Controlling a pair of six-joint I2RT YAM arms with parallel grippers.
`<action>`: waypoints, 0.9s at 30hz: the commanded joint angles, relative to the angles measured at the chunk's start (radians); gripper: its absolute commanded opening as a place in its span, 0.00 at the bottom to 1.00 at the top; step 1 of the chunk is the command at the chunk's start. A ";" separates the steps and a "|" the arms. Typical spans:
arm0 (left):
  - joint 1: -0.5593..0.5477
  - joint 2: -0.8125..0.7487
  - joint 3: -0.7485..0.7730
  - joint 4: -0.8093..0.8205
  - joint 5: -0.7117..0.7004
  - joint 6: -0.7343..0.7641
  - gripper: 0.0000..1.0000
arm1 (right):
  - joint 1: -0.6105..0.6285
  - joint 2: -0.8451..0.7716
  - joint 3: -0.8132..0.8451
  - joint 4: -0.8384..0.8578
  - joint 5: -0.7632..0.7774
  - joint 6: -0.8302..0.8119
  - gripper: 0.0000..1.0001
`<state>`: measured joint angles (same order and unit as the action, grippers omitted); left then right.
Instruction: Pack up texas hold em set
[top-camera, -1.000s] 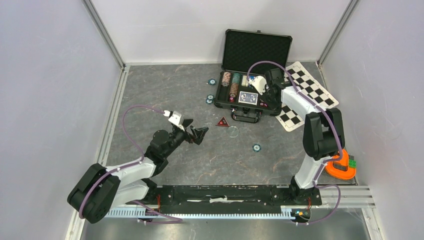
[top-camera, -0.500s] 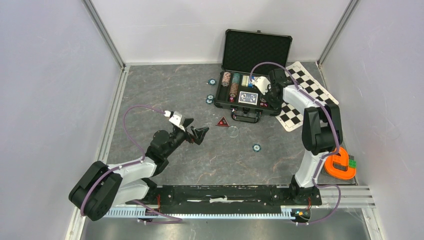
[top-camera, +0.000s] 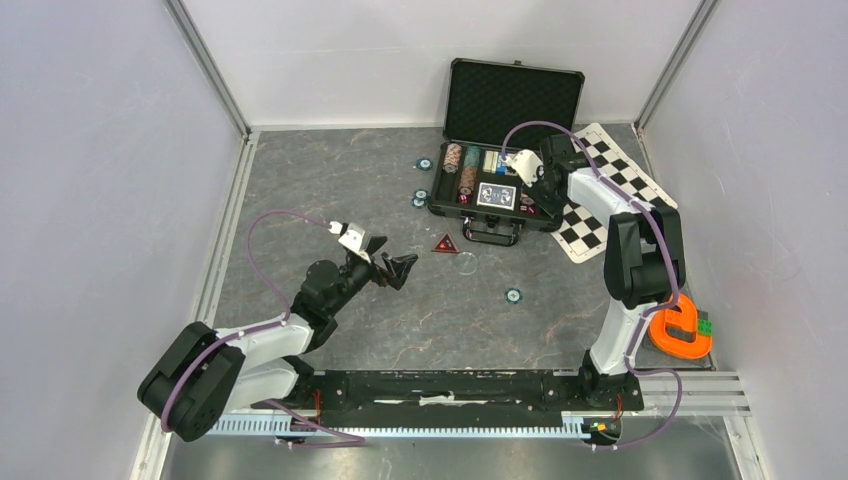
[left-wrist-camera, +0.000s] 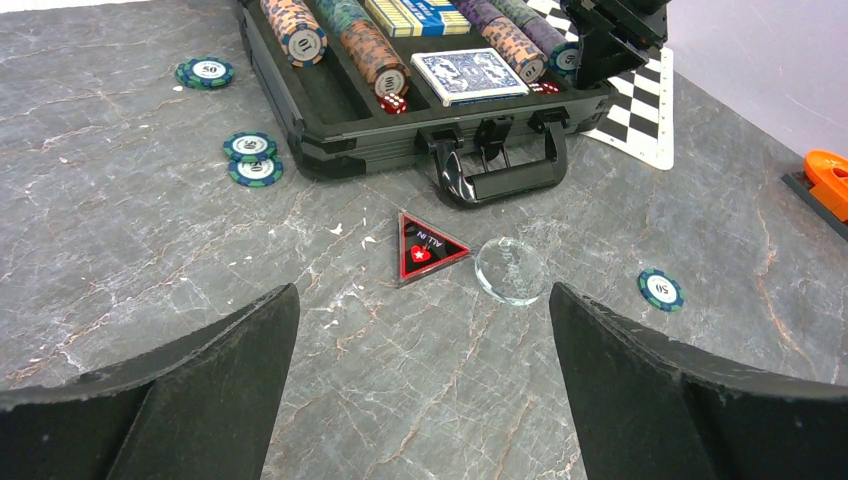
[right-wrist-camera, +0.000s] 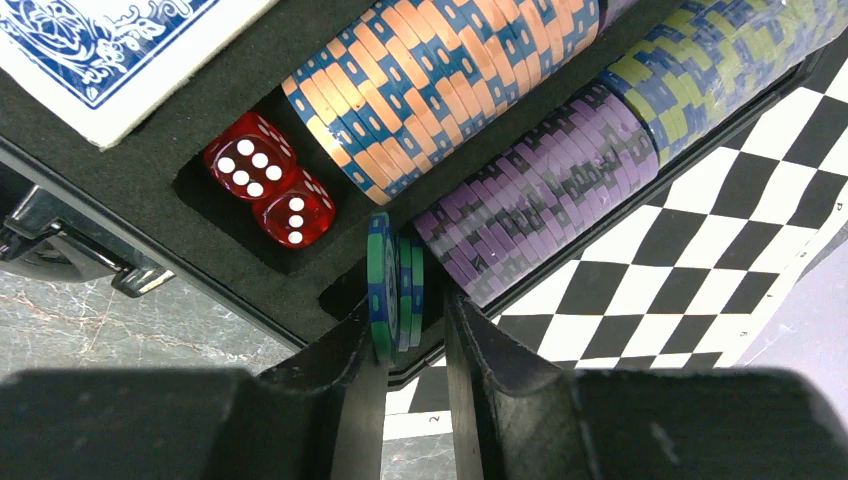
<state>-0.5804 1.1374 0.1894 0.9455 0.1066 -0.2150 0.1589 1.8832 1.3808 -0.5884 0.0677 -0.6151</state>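
— Chips (right-wrist-camera: 395, 290)?
— On edge in the case (right-wrist-camera: 130, 200), between the right jaws, which are slightly parted, with a gap on one side.
— Left jaws?
— Wide open, empty, over the counter (left-wrist-camera: 420, 400), marker (left-wrist-camera: 425, 250) ahead.

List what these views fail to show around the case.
Left wrist: engraving on the clear disc, too faint to read.
Right wrist: card deck, cut off by the frame's top-left corner.
Top view: pips on the red die, too small.
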 joint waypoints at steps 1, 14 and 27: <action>-0.005 0.002 -0.002 0.044 -0.007 0.048 1.00 | -0.004 0.001 0.043 0.017 -0.005 0.002 0.31; -0.005 -0.010 -0.002 0.032 -0.004 0.052 1.00 | -0.008 -0.018 0.035 0.001 0.038 0.021 0.35; -0.006 -0.009 0.001 0.029 -0.002 0.057 1.00 | -0.011 -0.005 0.050 0.017 -0.011 0.006 0.23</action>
<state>-0.5804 1.1370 0.1894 0.9440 0.1066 -0.2077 0.1570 1.8832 1.3819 -0.5934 0.0761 -0.5930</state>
